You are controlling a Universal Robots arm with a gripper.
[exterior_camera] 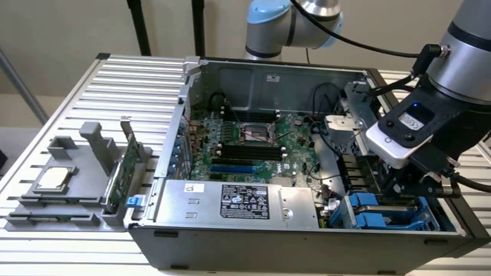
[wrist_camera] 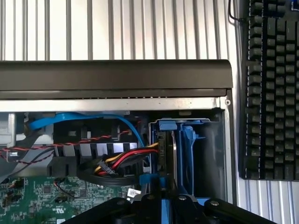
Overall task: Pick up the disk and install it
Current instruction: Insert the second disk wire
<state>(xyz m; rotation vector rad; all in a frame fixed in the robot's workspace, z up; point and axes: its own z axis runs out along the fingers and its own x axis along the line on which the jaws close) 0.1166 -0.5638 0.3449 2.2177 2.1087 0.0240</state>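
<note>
arm: grey and light-blue jointed arm reaches in from the exterior view's upper right, wrist bent steeply downward | gripper: black, pointing down, low at the exterior view's right | jaws: nearly closed, clamped on the disk's blue-framed edge

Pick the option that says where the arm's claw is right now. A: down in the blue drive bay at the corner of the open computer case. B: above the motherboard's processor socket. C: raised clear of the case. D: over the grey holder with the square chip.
A: in the exterior view the claw reaches down into the blue plastic drive bay at the corner of the open grey metal computer case.
</note>
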